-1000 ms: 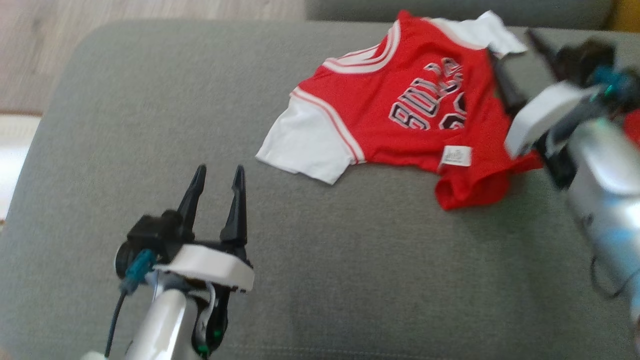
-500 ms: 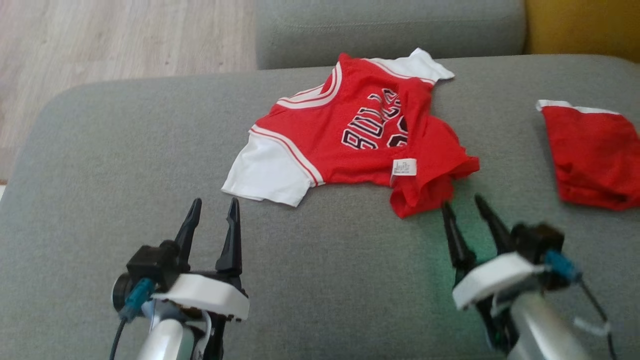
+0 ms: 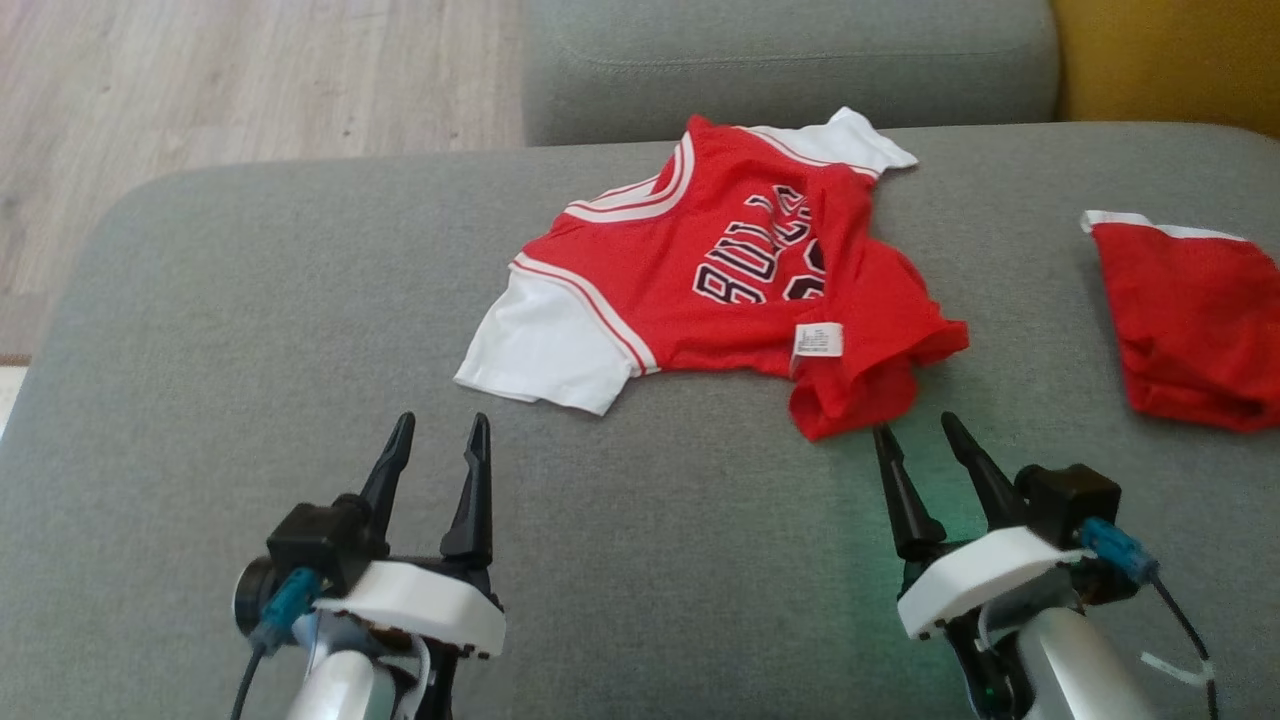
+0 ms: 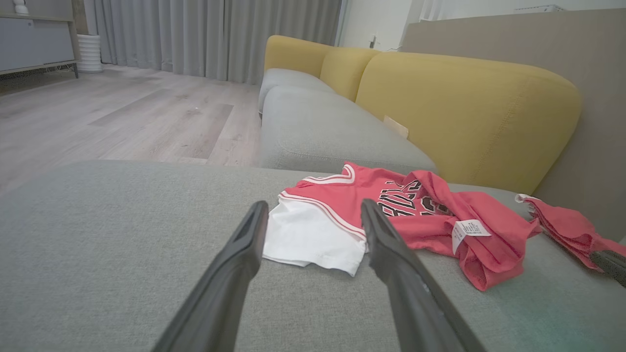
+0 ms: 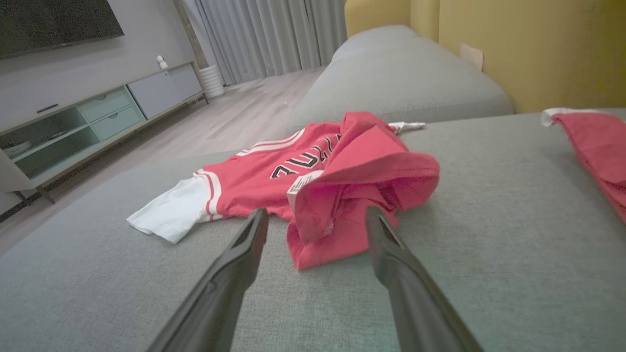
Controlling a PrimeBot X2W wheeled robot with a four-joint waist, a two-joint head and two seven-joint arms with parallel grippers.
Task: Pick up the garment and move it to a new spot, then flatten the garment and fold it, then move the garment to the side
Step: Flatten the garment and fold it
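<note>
Obs. You have the garment [image 3: 740,270], a red jersey with white sleeves and black lettering, lying on the grey sofa cushion [image 3: 250,330], on its far half and roughly midway across. It is not flat. The hem end nearest you is folded back and bunched into a red lump, with a white label [image 3: 818,340] showing on the turned-over cloth. One white sleeve [image 3: 545,350] lies spread toward your left. The other pokes out at the far edge, by the seam with the next cushion.

Left pincer [image 3: 441,420]: fingers spread, nothing between them, over bare cushion on the near side of the white sleeve and apart from it.

Right pincer [image 3: 913,425]: fingers spread, nothing held, tips just short of the bunched red hem. In its wrist view the lump sits beyond the two fingers, framed by the gap. You cannot tell whether the tips touch cloth.

A second red cloth [image 3: 1190,320] with a white edge lies well apart, at the cushion's right. A yellow backrest [image 4: 464,107] stands behind, and wooden floor [image 3: 200,80] shows beyond the cushion's far left.
</note>
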